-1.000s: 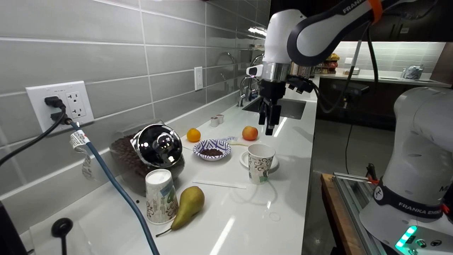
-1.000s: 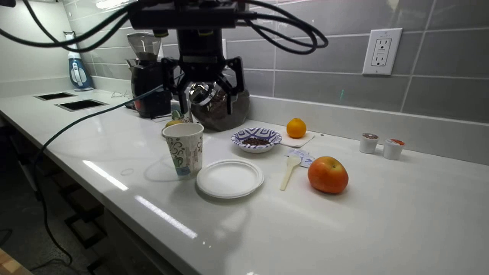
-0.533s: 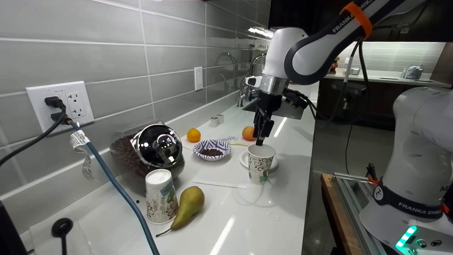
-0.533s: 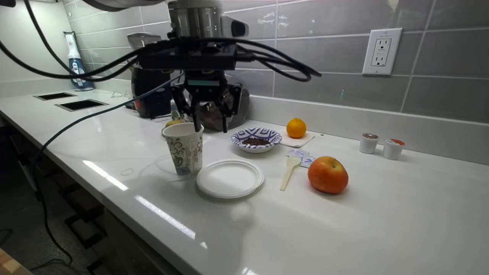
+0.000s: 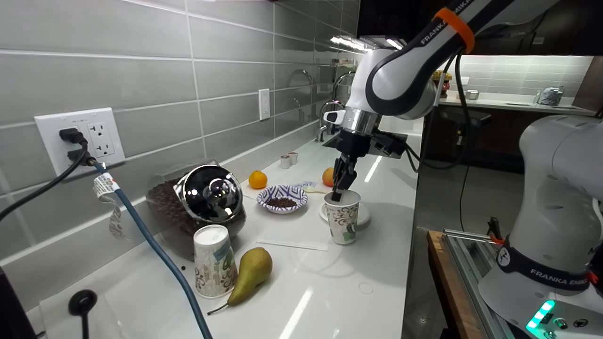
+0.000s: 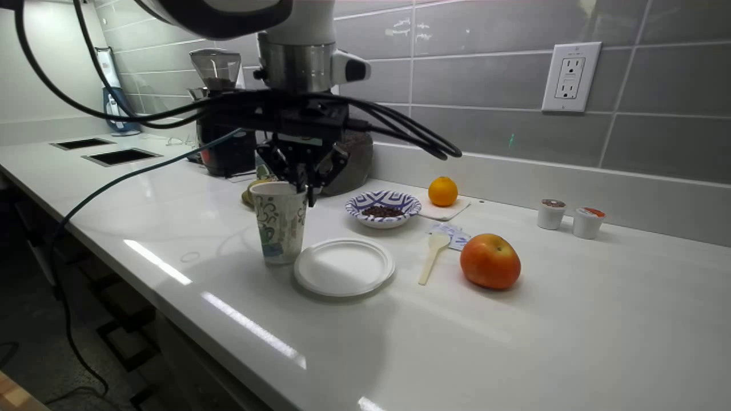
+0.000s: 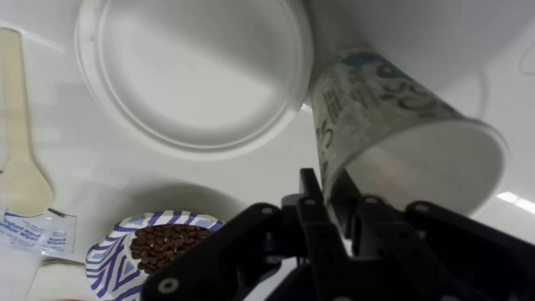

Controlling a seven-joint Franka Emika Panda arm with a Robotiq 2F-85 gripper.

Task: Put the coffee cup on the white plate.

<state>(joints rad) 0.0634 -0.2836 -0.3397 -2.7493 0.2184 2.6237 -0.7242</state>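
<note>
White and black, the robot arm point(image 5: 395, 84) slants down from the upper right in an exterior view, an orange strap point(image 5: 455, 29) round its upper length. It folds at a rounded joint above the counter point(image 6: 514, 354), and the wrist point(image 5: 360, 121) below leans, its lower end toward the left of that view. Black cables point(image 6: 131, 118) loop out on both sides of the wrist.

Below, the gripper point(image 7: 327, 179) points down with its two fingers drawn close together, pinching the wall of the paper cup point(image 6: 278, 225) at the rim: the wrist view shows one finger inside the mouth and the other outside against the wall. The cup, whitish with a dark swirly print, is upright or close to it, just beside the white plate point(image 6: 344, 268). Its base seems to sit on the counter, but from these angles it could be slightly off it. The plate lies flat, its raised rim mostly in sight in the wrist view.

Near the plate, a pale spoon point(image 6: 434, 254) lies with its bowl end at some wipe packets point(image 6: 457, 237), and a red fruit point(image 6: 490, 261) sits near them. A blue-and-white bowl point(image 6: 377, 222) holds dark brown beans point(image 6: 384, 212), and an orange point(image 6: 443, 192) rests on a napkin point(image 6: 442, 212) near it. A pear point(image 5: 254, 270) lies beside an upside-down cup point(image 5: 214, 268), near a large jar point(image 5: 172, 202) with a shiny lid point(image 5: 212, 193).
</note>
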